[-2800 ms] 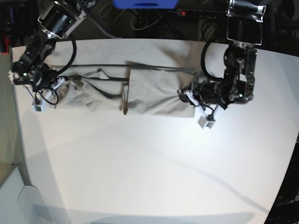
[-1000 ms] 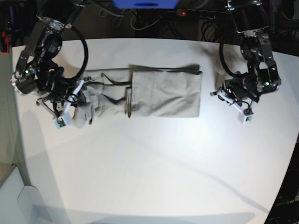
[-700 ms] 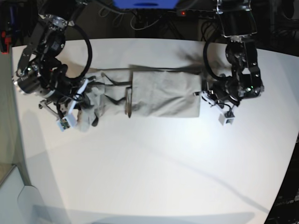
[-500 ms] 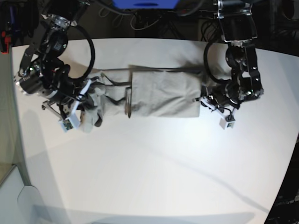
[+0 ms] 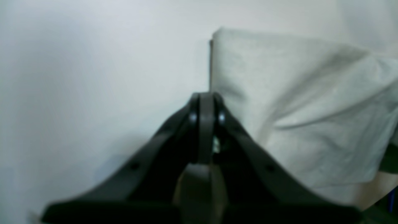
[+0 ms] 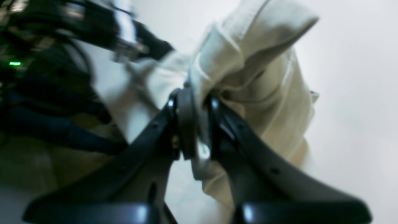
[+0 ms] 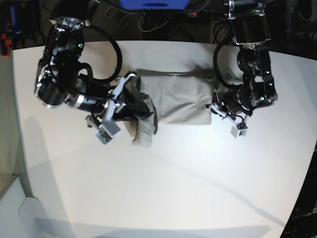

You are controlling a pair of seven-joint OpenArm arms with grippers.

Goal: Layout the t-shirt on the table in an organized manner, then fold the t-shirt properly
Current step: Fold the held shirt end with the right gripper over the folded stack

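Right arm lifts one end of the t-shirt across the table

The right gripper (image 6: 194,124) pinches a bunched fold of the t-shirt (image 7: 178,101), holding that end raised and rolled over toward the shirt's middle; the other end lies flat on the table (image 7: 163,188). The left gripper (image 5: 203,105) has its fingers pressed together with nothing between them, its tip right at the shirt's flat edge, whether touching cannot be told

My right arm reaching far across from the base view's left, forearm low and level, right gripper (image 6: 194,124) pinched on a bunched fold of the t-shirt (image 6: 255,74), my left arm bent down at the elbow, left gripper (image 5: 205,105) closed, empty
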